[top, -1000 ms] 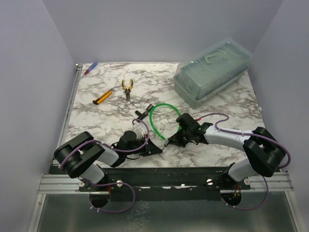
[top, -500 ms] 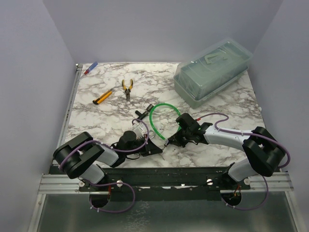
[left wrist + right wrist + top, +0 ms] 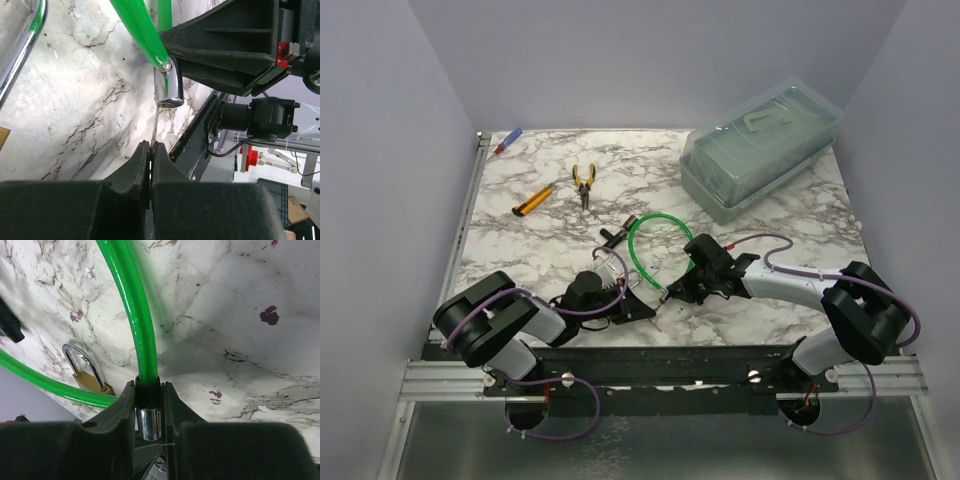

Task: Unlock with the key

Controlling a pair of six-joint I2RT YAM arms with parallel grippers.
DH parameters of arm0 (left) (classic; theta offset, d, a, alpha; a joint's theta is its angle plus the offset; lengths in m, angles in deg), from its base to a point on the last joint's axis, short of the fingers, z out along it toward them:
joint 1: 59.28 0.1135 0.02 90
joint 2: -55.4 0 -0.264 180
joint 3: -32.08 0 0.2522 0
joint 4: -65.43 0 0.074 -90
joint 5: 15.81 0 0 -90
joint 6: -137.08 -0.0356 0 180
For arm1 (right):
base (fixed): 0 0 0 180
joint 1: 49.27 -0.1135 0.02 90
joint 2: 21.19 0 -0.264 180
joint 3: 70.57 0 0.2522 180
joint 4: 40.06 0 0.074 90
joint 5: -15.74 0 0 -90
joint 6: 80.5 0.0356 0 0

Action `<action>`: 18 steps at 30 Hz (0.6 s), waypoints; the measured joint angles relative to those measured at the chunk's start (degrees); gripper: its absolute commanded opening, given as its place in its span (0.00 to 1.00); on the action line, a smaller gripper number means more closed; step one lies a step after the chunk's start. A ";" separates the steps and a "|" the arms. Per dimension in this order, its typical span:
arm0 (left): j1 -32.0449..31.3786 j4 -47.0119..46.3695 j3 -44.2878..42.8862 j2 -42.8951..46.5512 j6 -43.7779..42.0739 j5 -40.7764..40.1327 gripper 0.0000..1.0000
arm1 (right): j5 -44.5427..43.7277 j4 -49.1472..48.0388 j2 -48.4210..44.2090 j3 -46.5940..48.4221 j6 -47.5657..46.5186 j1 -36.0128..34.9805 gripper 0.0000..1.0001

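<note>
Our left gripper (image 3: 150, 148) has its two fingers pressed together, and a thin silver sliver, the key (image 3: 155, 125), is pinched between the tips. Our right gripper (image 3: 148, 390) is clamped on the black collar of the green cable (image 3: 131, 315), just behind its silvery cylinder end (image 3: 149, 424). From above, the two grippers face each other near the front middle of the marble table (image 3: 520, 240).

The one container we see is a clear plastic box (image 3: 760, 150) at the far right corner, well apart from both grippers. Its lid is on. A pale angular shape shows near the top of the box, and we cannot tell what it is.

In the left wrist view we see the key edge-on. Its long axis runs straight out from the fingertips, in line with the fingers, and its free tip points at the open face of the cylinder end just beyond it. We cannot tell whether the tip touches that face. The key is held between the two grippers, above the table.

The brass padlock (image 3: 90, 382) lies on the table to one side of the right gripper, apart from the key, with a strand of the cable crossing in front of its body.

Pliers (image 3: 584, 185), a yellow utility knife (image 3: 532, 201) and a pen (image 3: 508, 140) lie toward the far left.
</note>
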 measured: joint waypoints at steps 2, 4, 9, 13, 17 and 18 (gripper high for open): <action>0.00 -0.04 -0.09 -0.48 0.00 0.00 0.00 | 0.00 0.00 0.00 0.00 0.00 0.00 0.00; 0.00 -0.09 -0.17 -0.68 0.00 0.00 0.00 | 0.00 0.00 -0.02 0.00 -0.02 0.00 0.00; 0.00 -0.33 -0.20 -0.70 0.02 0.00 0.00 | 0.00 -0.02 -0.02 0.00 0.00 0.00 0.00; 0.00 -0.63 -0.20 -0.57 0.04 0.00 0.00 | 0.00 -0.46 -0.02 -0.02 -0.02 0.00 0.00; 0.00 -0.98 -0.20 -0.52 0.07 0.00 0.00 | 0.00 -1.07 -0.02 -0.02 -0.17 0.00 0.00; 0.00 -1.01 -0.20 -0.52 0.11 0.00 0.00 | 0.00 -1.18 -0.02 -0.02 -0.24 0.00 0.00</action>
